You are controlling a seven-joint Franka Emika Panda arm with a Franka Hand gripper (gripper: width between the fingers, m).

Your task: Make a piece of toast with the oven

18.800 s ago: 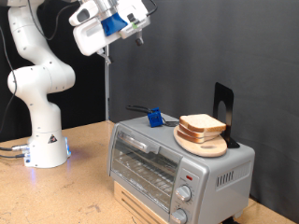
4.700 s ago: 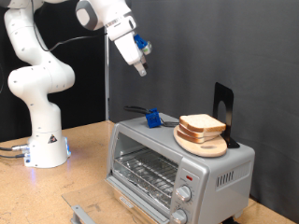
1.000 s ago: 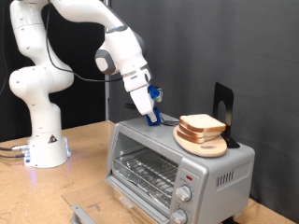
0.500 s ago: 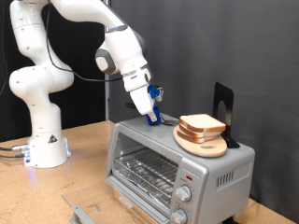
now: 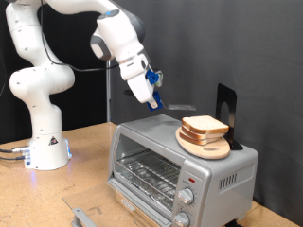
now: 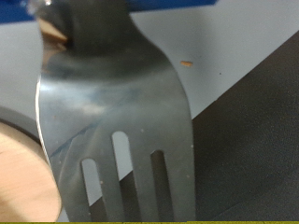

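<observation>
The slices of toast [image 5: 204, 126] lie on a round light-wood board [image 5: 208, 148] on top of the silver oven [image 5: 222, 170]. The oven's drop door [image 5: 87, 214] hangs open and the wire rack [image 5: 151, 174] shows inside. My gripper [image 5: 153, 98] hangs above the oven top, to the exterior view's left of the toast. It is shut on the blue handle of a slotted metal spatula [image 5: 178, 108], whose blade points toward the toast. The wrist view shows the spatula blade [image 6: 112, 103] close up over the oven top [image 6: 234, 47], with the board's edge [image 6: 17, 177] beside it.
A black upright stand [image 5: 225, 102] rises behind the board on the oven. Two knobs [image 5: 187, 198] sit on the oven's front at the exterior view's right. The robot's white base [image 5: 45, 147] stands on the wooden table at the exterior view's left.
The gripper has risen off the oven top and taken the blue-handled spatula up with it. The oven door, shut in the earliest frame, has been open since.
</observation>
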